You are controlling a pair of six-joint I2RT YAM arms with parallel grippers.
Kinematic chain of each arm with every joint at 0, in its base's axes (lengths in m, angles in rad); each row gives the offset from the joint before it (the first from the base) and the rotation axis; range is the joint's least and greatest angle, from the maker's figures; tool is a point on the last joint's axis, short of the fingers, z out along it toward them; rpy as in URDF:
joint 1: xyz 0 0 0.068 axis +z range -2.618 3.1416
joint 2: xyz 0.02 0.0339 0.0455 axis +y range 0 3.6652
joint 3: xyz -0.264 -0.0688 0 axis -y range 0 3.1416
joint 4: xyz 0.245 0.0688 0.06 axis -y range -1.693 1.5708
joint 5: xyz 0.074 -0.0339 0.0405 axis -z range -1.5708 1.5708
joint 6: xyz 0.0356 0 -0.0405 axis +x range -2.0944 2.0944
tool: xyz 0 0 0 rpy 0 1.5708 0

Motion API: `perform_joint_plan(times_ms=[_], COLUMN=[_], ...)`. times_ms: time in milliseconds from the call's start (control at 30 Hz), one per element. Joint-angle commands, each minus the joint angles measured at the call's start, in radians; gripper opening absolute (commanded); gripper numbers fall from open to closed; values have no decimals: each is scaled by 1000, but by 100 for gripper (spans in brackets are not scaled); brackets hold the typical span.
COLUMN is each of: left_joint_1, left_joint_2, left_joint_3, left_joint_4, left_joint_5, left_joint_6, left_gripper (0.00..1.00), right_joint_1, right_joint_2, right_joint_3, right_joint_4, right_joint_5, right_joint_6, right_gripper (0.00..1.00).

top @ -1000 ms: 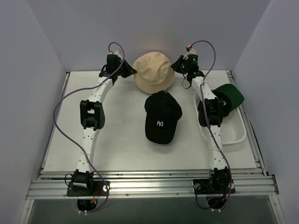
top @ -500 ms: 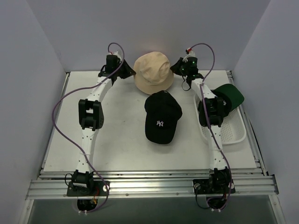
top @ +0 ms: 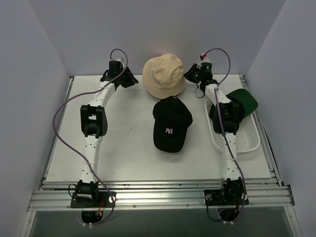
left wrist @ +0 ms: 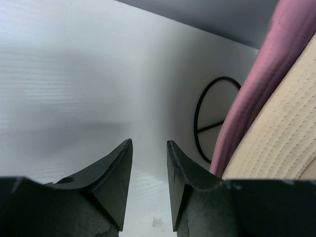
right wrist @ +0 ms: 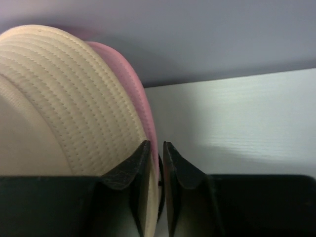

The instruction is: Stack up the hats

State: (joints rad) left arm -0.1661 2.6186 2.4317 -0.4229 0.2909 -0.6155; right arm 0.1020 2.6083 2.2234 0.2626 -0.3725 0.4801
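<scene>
The right gripper [right wrist: 155,144] has its two fingers almost closed, and they pinch the edge of the tan bucket hat [top: 163,74]. The brim of the pink bucket hat [left wrist: 254,91] peeks out from under the tan one, right beside those fingers. The left gripper [left wrist: 149,141] has a small gap between its fingers. Only the white table [top: 123,143] shows in that gap, so it holds nothing. A thin black wire ring [left wrist: 212,127] lies on the table near the pink brim. The black baseball cap [top: 170,126] sits in the middle of the table with its white logo up. The tan hat is just behind the cap, at the far side, and its brim reaches the cap's back edge. The right gripper is behind the cap and a bit to the right. The left gripper is behind the cap and off to the left, apart from the tan hat. The dark green hat [top: 245,100] is to the right of the cap, at the far end of a white tray [top: 244,140] with little holes.
</scene>
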Motion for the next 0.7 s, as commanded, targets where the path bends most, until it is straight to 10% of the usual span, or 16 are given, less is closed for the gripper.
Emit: perform_joint_plan(times_ms=[0,367,500,667], left_joint_1=[-1,-9,-19,-85], left_joint_2=[-109,-317,-458,-653], left_joint_3=[-23,-97,-181,-282], left_joint_4=[9,-53,-56,-138], left_joint_5=[-12,-55,-94,-198], left_joint_6=[23,68,80,160], left_gripper=[42,46,95,94], right_joint_1=[-16,-56,-61,-62], right_joint_2=[-86,-272,-391,-565], right_joint_3=[-28,-64,-77,-227], right_joint_4=[-36,-94,-210,-351], right_joint_5=[34,32,61,167], right_joint_6=[-14,-28,-61,-106], right_gripper=[15,31,35,42])
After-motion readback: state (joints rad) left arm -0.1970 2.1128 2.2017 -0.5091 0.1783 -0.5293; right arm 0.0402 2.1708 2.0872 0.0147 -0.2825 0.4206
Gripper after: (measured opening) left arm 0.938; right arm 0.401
